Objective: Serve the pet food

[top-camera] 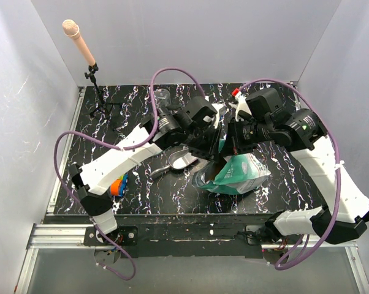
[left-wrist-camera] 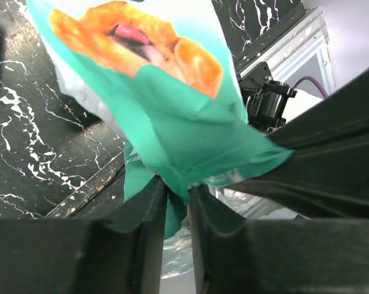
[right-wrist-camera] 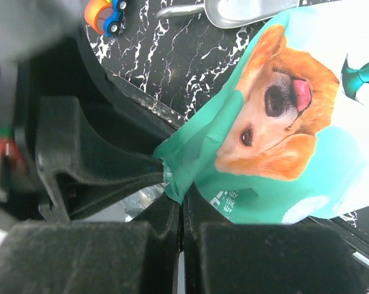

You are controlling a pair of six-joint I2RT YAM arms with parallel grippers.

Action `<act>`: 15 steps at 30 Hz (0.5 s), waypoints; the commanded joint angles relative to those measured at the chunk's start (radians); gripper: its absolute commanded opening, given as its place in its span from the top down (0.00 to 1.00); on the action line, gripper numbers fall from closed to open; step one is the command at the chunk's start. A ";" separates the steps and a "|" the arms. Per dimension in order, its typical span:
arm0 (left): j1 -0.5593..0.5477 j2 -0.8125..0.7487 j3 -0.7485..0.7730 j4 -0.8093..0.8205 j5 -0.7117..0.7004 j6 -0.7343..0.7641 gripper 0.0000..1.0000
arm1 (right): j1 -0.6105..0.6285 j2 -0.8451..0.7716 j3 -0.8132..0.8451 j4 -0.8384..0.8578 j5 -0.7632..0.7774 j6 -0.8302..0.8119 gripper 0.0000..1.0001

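Teal-and-white bag point(right-wrist-camera: 331, 184) with golden dog print, black white-veined marble table point(top-camera: 135, 107), silver scoop point(right-wrist-camera: 246, 11), purple cables point(top-camera: 172, 70)

Table point(top-camera: 276, 184): black top with white marbling.
- Near left: orange and blue toy point(top-camera: 117, 185).
- Centre: metal scoop point(top-camera: 181, 161), bowl to the right, handle pointing near-left.
- Just right of the scoop: teal-and-white bag point(top-camera: 244, 176). Its lower part appears to rest on the top.
- Far left: microphone stand point(top-camera: 97, 104).
- Far, left of centre: clear cup point(top-camera: 162, 95).
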 commanded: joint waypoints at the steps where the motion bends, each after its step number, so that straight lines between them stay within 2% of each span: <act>1: -0.037 0.087 0.152 -0.086 -0.204 -0.026 0.89 | 0.017 -0.100 0.028 0.099 -0.084 0.021 0.99; 2: -0.040 0.093 0.184 -0.103 -0.227 -0.051 0.93 | 0.017 -0.103 0.028 0.083 -0.061 0.021 0.94; 4: -0.041 0.094 0.233 -0.126 -0.275 -0.138 1.00 | 0.017 -0.106 0.037 0.030 -0.027 -0.001 0.68; 6: -0.040 0.091 0.256 -0.115 -0.306 -0.238 1.00 | 0.017 -0.119 0.042 -0.012 -0.006 -0.041 0.46; 9: -0.041 0.091 0.285 -0.107 -0.359 -0.367 1.00 | 0.017 -0.159 0.012 -0.004 0.002 -0.102 0.18; 12: -0.041 0.108 0.347 -0.129 -0.409 -0.460 1.00 | 0.017 -0.199 -0.011 0.026 -0.024 -0.162 0.15; 15: -0.041 0.119 0.374 -0.080 -0.427 -0.474 1.00 | 0.023 -0.280 -0.113 0.124 -0.044 -0.203 0.13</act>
